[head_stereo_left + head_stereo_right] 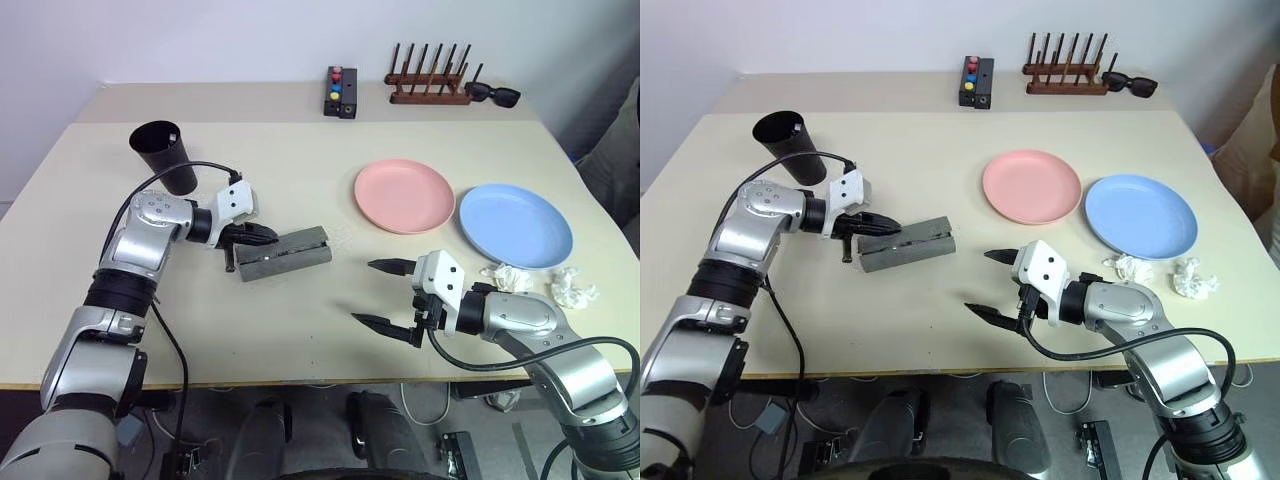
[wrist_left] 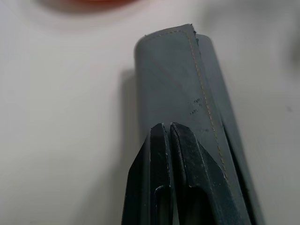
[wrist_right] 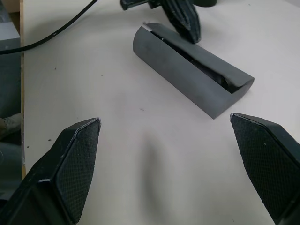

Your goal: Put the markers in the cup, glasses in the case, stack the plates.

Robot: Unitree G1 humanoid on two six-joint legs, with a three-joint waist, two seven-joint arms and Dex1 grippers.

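The grey case [image 1: 288, 254] lies at mid-table with its lid down, a thin gap along its seam. My left gripper [image 1: 266, 237] is shut, fingers [image 2: 180, 140] pressed together and resting on top of the case's left end. My right gripper [image 1: 365, 292] stands wide open above the bare table, to the front right of the case and apart from it. The black cup [image 1: 160, 152] stands at the back left. The pink plate [image 1: 404, 195] and the blue plate [image 1: 515, 224] lie side by side at the right. The markers are out of view.
Two crumpled white paper wads [image 1: 508, 277] [image 1: 573, 288] lie in front of the blue plate. Along the far edge stand a black box with coloured buttons [image 1: 341, 92], a wooden peg rack [image 1: 430, 78] and black sunglasses [image 1: 493, 94].
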